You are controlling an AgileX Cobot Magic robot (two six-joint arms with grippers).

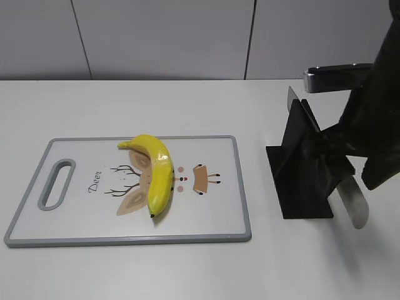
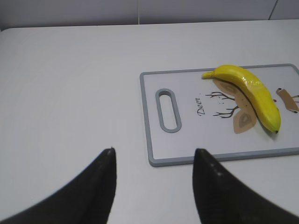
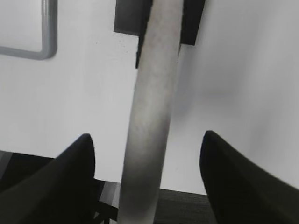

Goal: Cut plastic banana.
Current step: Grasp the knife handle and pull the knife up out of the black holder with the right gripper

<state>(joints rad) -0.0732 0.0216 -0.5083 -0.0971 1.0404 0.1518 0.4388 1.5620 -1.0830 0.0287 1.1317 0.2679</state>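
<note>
The plastic banana (image 1: 157,173) is glossy yellow and lies on a white cutting board (image 1: 212,215) with a grey rim and a deer picture. It also shows in the left wrist view (image 2: 254,93), on the board (image 2: 187,144). My left gripper (image 2: 154,151) is open and empty over bare table just short of the board's handle end. My right gripper (image 3: 147,140) is open at the black knife stand (image 1: 300,178). A grey knife handle (image 3: 154,93) runs between its two spread fingers without touching them; it shows in the exterior view (image 1: 353,206) below the arm.
The board's handle slot (image 1: 56,183) is at its left end. A grey wall stands behind the white table (image 1: 187,269).
</note>
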